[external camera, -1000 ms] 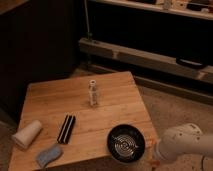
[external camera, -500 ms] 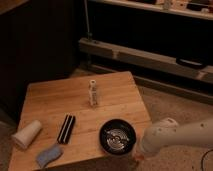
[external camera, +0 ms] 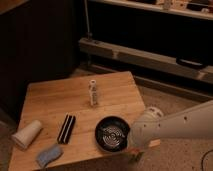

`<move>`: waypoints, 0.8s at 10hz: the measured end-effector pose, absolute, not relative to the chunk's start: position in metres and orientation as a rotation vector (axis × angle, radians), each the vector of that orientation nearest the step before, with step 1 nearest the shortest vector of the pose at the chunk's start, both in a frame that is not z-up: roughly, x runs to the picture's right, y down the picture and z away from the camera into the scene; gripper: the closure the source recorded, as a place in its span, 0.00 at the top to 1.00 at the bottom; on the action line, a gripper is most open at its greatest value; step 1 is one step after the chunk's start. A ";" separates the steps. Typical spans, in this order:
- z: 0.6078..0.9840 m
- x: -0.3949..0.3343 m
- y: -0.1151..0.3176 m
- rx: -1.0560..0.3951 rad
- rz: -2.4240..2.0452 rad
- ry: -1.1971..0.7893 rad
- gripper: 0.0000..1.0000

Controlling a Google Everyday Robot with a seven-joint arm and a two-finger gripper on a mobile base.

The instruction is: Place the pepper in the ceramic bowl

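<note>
The ceramic bowl (external camera: 112, 134), black with pale rings inside, sits near the front right corner of the wooden table (external camera: 50, 100). My white arm (external camera: 175, 127) reaches in from the right and ends right beside the bowl's right rim. The gripper (external camera: 135, 152) is at the arm's end by the table's front edge, mostly hidden under the arm. The pepper is just visible, held at the gripper's fingertips.
A small white bottle (external camera: 93, 92) stands upright mid-table. A black ribbed block (external camera: 66, 128), a white cup (external camera: 27, 134) on its side and a blue-grey cloth (external camera: 48, 155) lie at the front left. A metal shelf rail (external camera: 150, 57) runs behind.
My arm has moved a little further left, closer to the bowl's right rim. The bowl has shifted a little left and back on the table.
</note>
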State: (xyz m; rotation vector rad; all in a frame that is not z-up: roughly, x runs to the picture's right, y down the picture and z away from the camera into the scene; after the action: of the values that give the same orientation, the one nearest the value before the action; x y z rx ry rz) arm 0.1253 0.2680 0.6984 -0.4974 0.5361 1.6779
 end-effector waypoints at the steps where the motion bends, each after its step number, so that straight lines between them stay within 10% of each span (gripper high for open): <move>1: 0.700 0.120 0.264 -0.496 1.674 0.528 0.00; 8: 0.735 0.054 0.251 -0.559 1.618 0.426 0.10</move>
State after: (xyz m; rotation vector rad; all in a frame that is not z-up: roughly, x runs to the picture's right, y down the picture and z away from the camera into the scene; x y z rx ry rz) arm 0.0542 0.2511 0.7350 -0.5593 0.4262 1.6181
